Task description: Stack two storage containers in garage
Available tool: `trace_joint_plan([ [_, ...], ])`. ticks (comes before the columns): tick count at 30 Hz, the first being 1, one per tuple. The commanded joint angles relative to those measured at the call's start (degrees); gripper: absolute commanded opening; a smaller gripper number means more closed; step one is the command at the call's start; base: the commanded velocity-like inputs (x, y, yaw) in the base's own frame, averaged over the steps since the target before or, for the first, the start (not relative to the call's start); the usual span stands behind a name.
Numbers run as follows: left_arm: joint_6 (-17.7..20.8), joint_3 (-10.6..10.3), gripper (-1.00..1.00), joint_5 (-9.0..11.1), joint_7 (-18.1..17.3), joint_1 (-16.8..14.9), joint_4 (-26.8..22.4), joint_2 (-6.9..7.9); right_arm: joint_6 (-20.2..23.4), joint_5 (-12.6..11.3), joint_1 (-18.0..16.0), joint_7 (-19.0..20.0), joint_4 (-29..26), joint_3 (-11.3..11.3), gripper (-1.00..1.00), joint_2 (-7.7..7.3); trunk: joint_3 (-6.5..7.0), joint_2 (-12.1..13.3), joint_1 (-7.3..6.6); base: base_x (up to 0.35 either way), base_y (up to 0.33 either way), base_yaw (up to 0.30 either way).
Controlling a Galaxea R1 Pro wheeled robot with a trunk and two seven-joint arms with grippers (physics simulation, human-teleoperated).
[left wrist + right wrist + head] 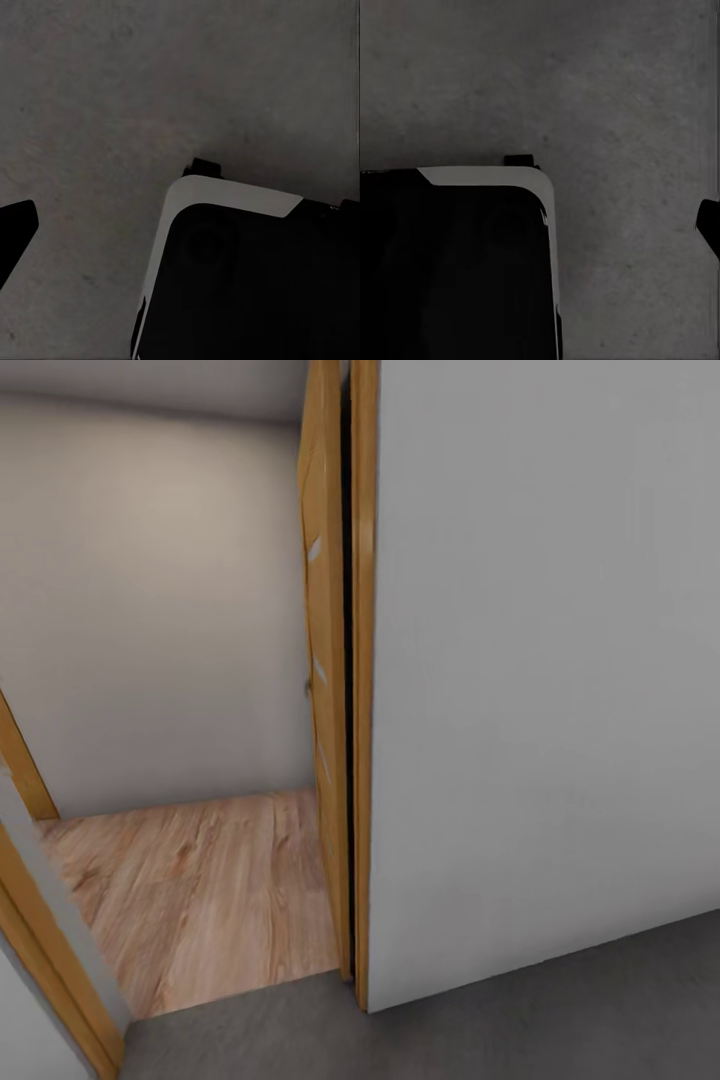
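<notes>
Standing close ahead: grey wall (540,660), wooden door (325,690) ajar edge-on, wood-plank floor (200,890) beyond the threshold. Wrist views: dark concrete floor (112,97), black-and-white robot base (247,277). Tool state: cannot tell for both. Containers: none visible.

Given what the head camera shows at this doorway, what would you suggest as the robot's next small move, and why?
Probably turn left and roll through the doorway: the wood-plank floor lies beyond the open door, a grey wall blocks straight ahead, and no container is visible.
</notes>
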Motion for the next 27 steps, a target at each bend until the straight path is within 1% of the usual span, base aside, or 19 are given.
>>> trace_joint_plan([
  [1,-0.2,0.1,1.00,0.2,0.0,0.0,0.1,0.00,-0.3,-0.5,-0.1,-0.1,0.2,0.5,1.00,0.03,-0.08,-0.1,0.04,0.299,-0.190,0.035],
  [4,-0.2,0.1,1.00,0.3,0.0,0.0,0.1,0.00,-0.3,-0.4,-0.1,-0.1,0.2,0.5,1.00,0.00,-0.08,-0.1,0.04,0.246,-0.138,0.181],
  [7,-0.3,0.1,1.00,0.3,0.0,0.0,0.1,0.05,-0.2,-0.4,-0.1,-0.1,0.2,0.5,1.00,0.00,-0.08,-0.1,0.04,0.103,-0.057,0.241],
  [27,-0.3,0.1,1.00,0.3,0.1,0.0,0.1,0.18,-0.2,-0.4,-0.1,-0.1,0.2,0.5,1.00,-0.01,-0.08,-0.1,0.04,0.008,-0.004,0.271],
])
